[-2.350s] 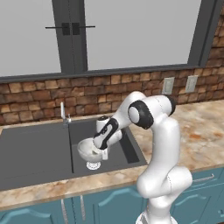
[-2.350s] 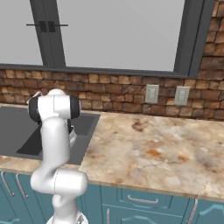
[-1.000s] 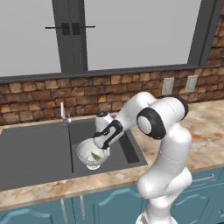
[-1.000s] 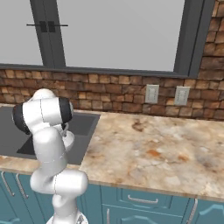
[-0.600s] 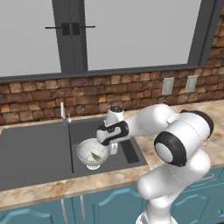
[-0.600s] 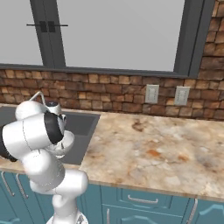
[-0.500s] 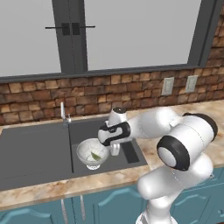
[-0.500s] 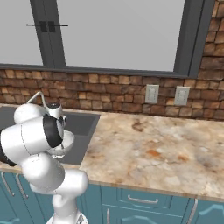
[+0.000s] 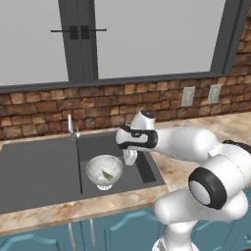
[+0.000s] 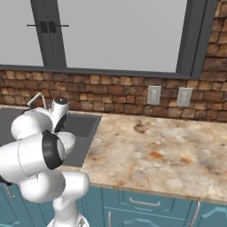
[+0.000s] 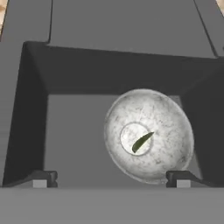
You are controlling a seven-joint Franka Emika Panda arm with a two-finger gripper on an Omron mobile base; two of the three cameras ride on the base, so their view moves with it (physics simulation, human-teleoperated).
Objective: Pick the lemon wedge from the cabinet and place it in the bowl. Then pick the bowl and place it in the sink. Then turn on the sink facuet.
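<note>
Bowl (image 9: 104,169) sits upright on the floor of the sink (image 9: 44,166), in the right basin. Lemon wedge (image 11: 142,141) lies at the bowl's centre. Gripper (image 11: 111,177) above it, fingers (image 11: 40,178) spread wide, holding nothing. Faucet (image 9: 71,128) stands behind the divider.

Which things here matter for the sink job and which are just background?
For the job: bowl, lemon wedge inside it, sink, sink faucet, open tool.
Just there: wall outlets, window, brick backsplash, stone counter.
</note>
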